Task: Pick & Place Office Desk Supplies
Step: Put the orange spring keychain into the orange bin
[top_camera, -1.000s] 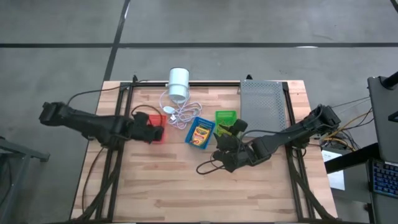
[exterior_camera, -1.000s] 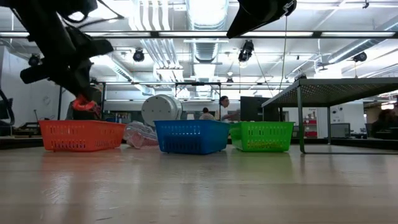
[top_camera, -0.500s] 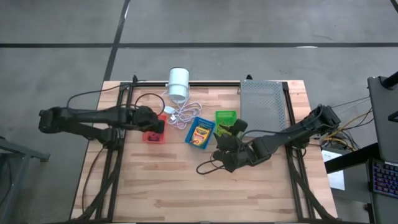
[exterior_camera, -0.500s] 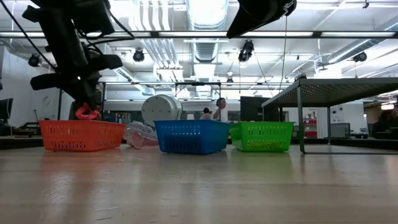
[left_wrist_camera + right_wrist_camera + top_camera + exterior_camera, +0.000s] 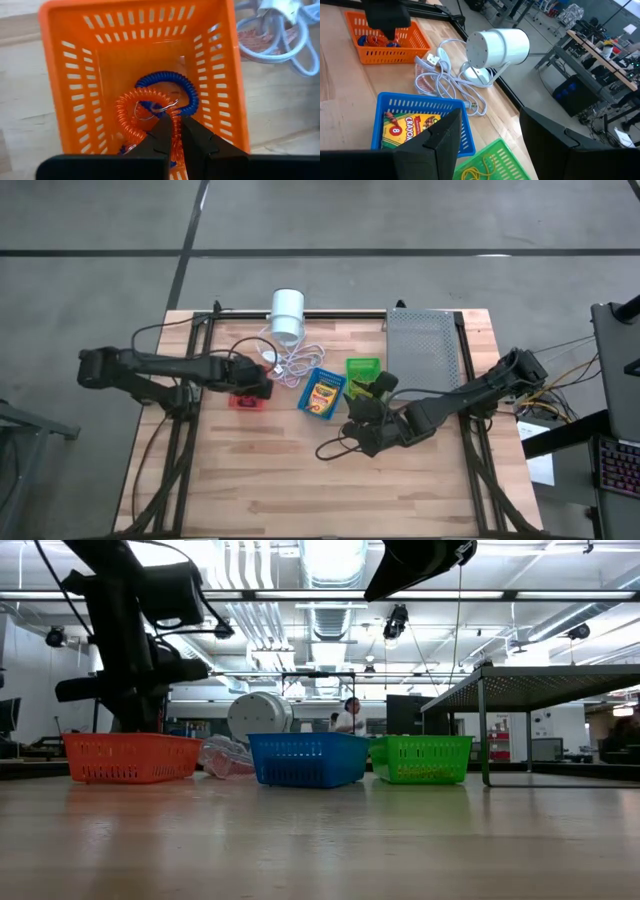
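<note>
Left pincer [image 5: 176,131] clamped on red coiled band [image 5: 134,120] inside orange basket [image 5: 75,75].
Band looks light, springy, likely to snag; right pincer [image 5: 487,132] waits apart.

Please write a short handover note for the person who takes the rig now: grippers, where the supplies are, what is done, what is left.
Left gripper: shut on the red coil band, down inside the orange basket.
Right gripper: open, empty, waiting near the blue basket.
Done: blue coil band lies in the orange basket; crayon box in the blue basket; green basket holds something yellow.
Left: release the red band.
</note>
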Robot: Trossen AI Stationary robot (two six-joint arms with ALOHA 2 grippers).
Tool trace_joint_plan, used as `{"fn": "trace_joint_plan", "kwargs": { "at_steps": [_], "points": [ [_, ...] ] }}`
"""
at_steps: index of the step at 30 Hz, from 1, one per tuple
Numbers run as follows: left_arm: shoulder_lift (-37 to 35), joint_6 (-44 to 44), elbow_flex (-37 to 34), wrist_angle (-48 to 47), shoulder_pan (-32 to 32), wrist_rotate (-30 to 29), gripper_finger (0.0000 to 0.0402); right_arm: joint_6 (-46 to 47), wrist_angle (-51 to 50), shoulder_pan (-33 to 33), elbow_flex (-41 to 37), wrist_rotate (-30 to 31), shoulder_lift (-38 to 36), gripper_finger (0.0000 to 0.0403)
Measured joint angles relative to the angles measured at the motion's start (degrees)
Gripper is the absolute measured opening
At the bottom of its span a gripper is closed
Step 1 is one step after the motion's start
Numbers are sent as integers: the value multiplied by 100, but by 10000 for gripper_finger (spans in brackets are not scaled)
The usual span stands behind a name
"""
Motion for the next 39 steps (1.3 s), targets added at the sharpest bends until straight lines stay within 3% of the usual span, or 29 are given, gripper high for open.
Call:
{"fn": "trace_joint_plan", "kwargs": {
  "at_steps": [10, 21, 30, 39],
  "points": [
    [408, -17, -8, 181, -1, 123, 36, 0, -1, 3, 0, 0, 0, 199],
    [409, 7, -53, 73, -1, 121, 72, 0, 0, 3, 0, -1, 0, 199],
    [398, 0, -106, 109, -5, 123, 76, 0, -2, 3, 0, 0, 0, 199],
    [396, 2, -105, 185, -3, 166, 133, 0, -2, 3, 0, -2, 0, 199]
  ]
}}
